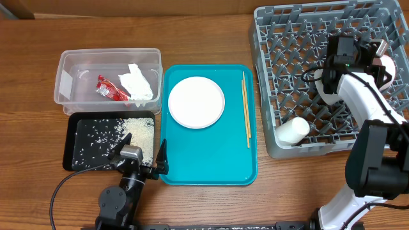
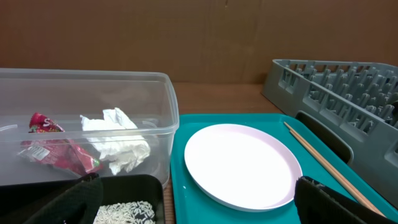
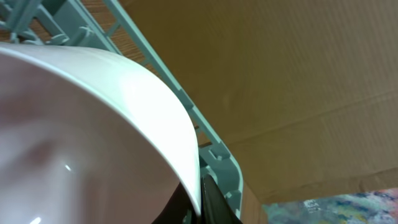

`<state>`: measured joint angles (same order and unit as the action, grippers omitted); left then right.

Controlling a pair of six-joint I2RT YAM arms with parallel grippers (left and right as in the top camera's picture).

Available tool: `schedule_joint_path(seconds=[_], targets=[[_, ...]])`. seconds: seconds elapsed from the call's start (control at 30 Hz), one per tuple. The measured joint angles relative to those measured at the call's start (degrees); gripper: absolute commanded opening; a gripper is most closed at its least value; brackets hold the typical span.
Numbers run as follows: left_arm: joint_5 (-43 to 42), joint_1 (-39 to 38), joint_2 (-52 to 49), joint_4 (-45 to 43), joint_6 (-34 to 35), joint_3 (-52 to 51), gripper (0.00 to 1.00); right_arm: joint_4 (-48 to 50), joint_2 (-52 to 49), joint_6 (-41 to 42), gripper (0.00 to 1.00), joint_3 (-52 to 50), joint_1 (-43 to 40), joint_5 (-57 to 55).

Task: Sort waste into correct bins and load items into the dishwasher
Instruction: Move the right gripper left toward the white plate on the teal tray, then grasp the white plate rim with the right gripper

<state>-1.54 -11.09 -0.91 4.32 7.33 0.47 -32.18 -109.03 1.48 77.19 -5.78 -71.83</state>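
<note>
My right gripper is over the right side of the grey dish rack, shut on the rim of a pink-and-white bowl. In the right wrist view the bowl fills the left half of the frame, its rim pinched between the fingers. A white cup lies in the rack's front. My left gripper is open and empty at the seam between the black tray holding rice and the teal tray. The clear tub holds the red packet and the napkin.
The teal serving tray carries the large plate and chopsticks along its right side. The left wrist view shows the plate, the chopsticks, the tub wall and the rack. Cardboard walls stand behind the table.
</note>
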Motion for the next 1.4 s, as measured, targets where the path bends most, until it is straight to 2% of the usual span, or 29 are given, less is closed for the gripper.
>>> schedule_joint_path(seconds=[0.37, 0.4, 0.43, 0.5, 0.53, 0.73, 0.9, 1.03, 1.1, 1.23, 1.33, 1.4], targets=[[0.0, 0.0, 0.0, 0.0, 0.0, 0.0, 1.00, -4.8, 0.0, 0.0, 0.08, 0.4, 1.5, 3.5], [0.0, 0.0, 0.0, 0.0, 0.0, 0.0, 1.00, -5.3, 0.0, 0.0, 0.11, 0.4, 1.9, 3.6], [0.0, 0.0, 0.0, 0.0, 0.0, 0.0, 1.00, -5.9, 0.0, 0.1, 0.22, 0.4, 2.3, 3.8], [0.0, 0.0, 0.0, 0.0, 0.0, 0.0, 1.00, -7.1, 0.0, 0.7, 0.49, 0.3, 3.3, 6.0], [0.0, 0.0, 0.0, 0.0, 0.0, 0.0, 1.00, -7.6, -0.1, 0.7, 0.56, 0.3, 3.9, 7.1], [0.0, 0.0, 0.0, 0.0, 0.0, 0.0, 1.00, -8.1, 1.5, 2.9, 0.65, 0.1, 8.7, 11.2], [0.0, 0.0, 0.0, 0.0, 0.0, 0.0, 1.00, -9.1, 11.3, 3.8, 0.66, 0.0, 14.3, 15.8], [0.0, 0.0, 0.0, 0.0, 0.0, 0.0, 1.00, -13.6, 22.6, 4.8, 0.65, 0.2, 20.6, 21.8], [0.0, 0.0, 0.0, 0.0, 0.0, 0.0, 1.00, -16.3, 26.8, 6.2, 0.63, 0.4, 23.9, 27.7], [0.0, 0.0, 0.0, 0.0, 0.0, 0.0, 1.00, -20.3, 29.6, 7.8, 0.62, 0.5, 29.1, 47.7], [0.0, 0.0, 0.0, 0.0, 0.0, 0.0, 1.00, -18.2, 27.8, 10.0, 0.61, -0.3, 32.8, 63.8], [0.0, 0.0, 0.0, 0.0, 0.0, 0.0, 1.00, -16.0, 25.7, 12.9, 0.61, -1.5, 35.2, 70.4]])
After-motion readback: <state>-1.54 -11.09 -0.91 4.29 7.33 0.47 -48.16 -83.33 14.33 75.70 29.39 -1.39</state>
